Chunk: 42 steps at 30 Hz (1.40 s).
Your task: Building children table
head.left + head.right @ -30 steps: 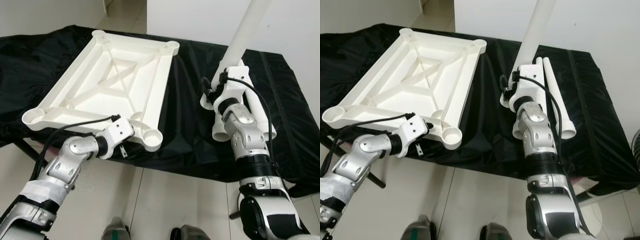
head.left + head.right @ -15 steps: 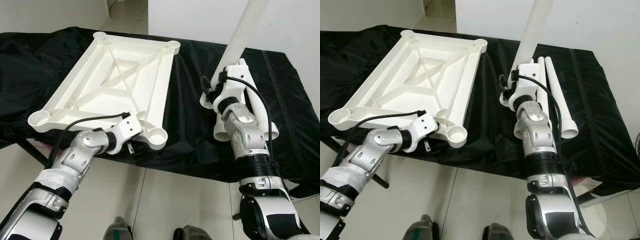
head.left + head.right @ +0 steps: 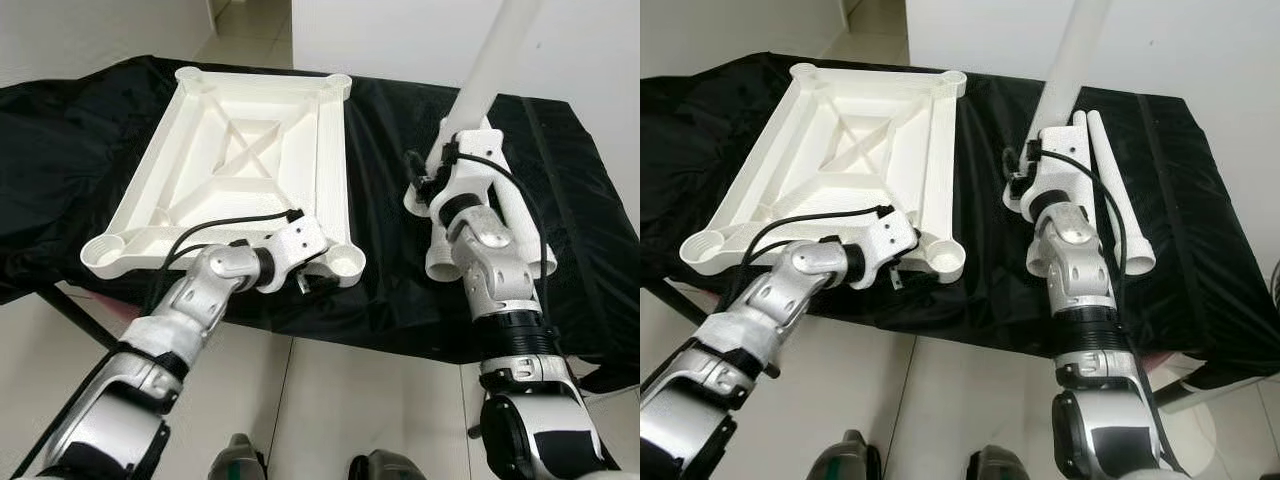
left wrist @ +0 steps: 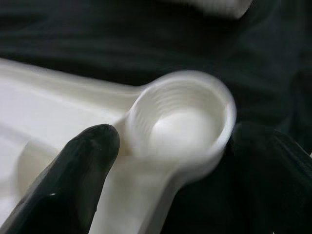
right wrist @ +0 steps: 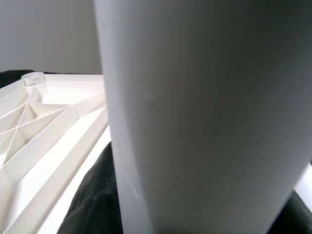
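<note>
A black-draped table (image 3: pixel 380 250) stands against a white wall on pale tile. The white tabletop (image 3: pixel 240 160) lies upside down at 10 o'clock, its near socket (image 4: pixel 183 117) between the left gripper (image 3: pixel 318 280)'s spread fingers (image 4: pixel 83 165); the right gripper (image 3: pixel 455 150) clamps an upright leg tube (image 3: pixel 490 60).

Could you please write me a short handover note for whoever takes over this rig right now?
Left gripper: fingers straddle the near right corner socket of the upturned white tabletop, on the black-draped table.
Right gripper: holds one white leg tube, raised and tilted above the table.
More leg tubes lie beside the right arm.
Done: one leg picked up, tabletop steadied.
Left: no leg is in any socket yet.
</note>
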Motion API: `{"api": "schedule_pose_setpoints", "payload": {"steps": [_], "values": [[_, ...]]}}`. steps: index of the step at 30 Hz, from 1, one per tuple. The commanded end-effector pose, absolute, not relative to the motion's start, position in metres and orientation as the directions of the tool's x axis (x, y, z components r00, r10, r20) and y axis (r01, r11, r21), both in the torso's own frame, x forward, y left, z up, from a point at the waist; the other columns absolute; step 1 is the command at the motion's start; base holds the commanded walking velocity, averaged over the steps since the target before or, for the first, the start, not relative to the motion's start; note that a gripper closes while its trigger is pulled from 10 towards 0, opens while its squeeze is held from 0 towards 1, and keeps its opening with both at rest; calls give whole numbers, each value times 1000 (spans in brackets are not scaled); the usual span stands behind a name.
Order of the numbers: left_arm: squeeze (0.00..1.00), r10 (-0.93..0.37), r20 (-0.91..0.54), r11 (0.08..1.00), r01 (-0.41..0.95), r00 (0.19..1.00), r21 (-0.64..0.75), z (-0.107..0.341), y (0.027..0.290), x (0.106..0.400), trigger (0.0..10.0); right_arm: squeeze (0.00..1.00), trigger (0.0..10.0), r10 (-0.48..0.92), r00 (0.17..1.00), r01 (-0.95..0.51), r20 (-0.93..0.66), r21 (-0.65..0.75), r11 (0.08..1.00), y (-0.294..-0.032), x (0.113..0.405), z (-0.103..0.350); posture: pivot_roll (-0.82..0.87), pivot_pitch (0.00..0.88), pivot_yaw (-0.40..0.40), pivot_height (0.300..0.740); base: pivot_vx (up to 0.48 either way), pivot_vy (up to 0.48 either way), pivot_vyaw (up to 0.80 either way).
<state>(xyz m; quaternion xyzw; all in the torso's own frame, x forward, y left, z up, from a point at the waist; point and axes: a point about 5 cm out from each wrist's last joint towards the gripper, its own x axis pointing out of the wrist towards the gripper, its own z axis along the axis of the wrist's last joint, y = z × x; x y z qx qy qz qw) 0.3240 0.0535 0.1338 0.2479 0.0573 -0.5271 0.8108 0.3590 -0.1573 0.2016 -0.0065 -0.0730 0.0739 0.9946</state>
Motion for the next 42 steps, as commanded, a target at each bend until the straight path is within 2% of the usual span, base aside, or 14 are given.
{"api": "schedule_pose_setpoints", "payload": {"steps": [1, 4, 14, 21, 24, 26, 30, 32, 34, 35, 42], "values": [[0, -785, -318, 396, 826, 531, 402, 136, 49, 329, 10000, 0, 10000, 157, 978, -154, 141, -31, 988, -154, 357, 201, -53, 8, 45, 740, 0, 0, 0], [0, -795, -313, 385, 831, 519, 401, 135, 37, 329, 10000, 0, 10000, 166, 976, -163, 138, -30, 986, -150, 356, 200, -67, 23, 44, 740, 0, 0, 0], [0, -798, -288, 408, 827, 529, 388, 136, 23, 331, 10000, 0, 10000, 163, 976, -161, 142, -30, 987, -149, 355, 202, -69, 37, 43, 740, 0, 0, 0], [0, -809, -233, 437, 817, 539, 376, 153, 37, 335, 10000, 0, 10000, 164, 975, -161, 148, -30, 986, -148, 355, 202, -46, 35, 43, 740, 0, 0, 0], [0, -837, -146, 460, 822, 528, 336, 177, 64, 335, 10000, 0, 10000, 167, 975, -165, 143, -27, 986, -147, 356, 200, -30, 31, 41, 740, 0, 0, 0], [0, -838, -146, 462, 826, 526, 324, 178, 69, 334, 10000, 0, 10000, 167, 976, -165, 142, -26, 986, -147, 356, 200, -30, 31, 41, 740, 0, 0, 0], [0, -826, -213, 447, 837, 521, 315, 168, 82, 331, 10000, 0, 10000, 171, 975, -169, 141, -26, 985, -147, 357, 200, -16, 24, 35, 740, 0, 0, 0], [0, -793, -304, 433, 839, 528, 330, 152, 88, 331, 10000, 0, 10000, 178, 973, -176, 144, -29, 984, -145, 358, 201, -10, 18, 30, 740, 0, 0, 0], [0, -793, -304, 433, 839, 528, 330, 152, 88, 331, 10000, 0, 10000, 178, 973, -176, 144, -29, 984, -145, 358, 201, -10, 18, 30, 740, 0, 0, 0], [0, -758, -361, 438, 834, 543, 336, 142, 90, 330, 10000, 0, 10000, 184, 972, -181, 148, -32, 983, -144, 360, 202, -9, 17, 27, 740, 0, 0, 0], [0, -742, -410, 428, 845, 531, 320, 131, 90, 326, 10000, 0, 10000, 186, 971, -182, 151, -36, 983, -144, 361, 204, -5, 12, 24, 740, 0, 0, 0]]}}
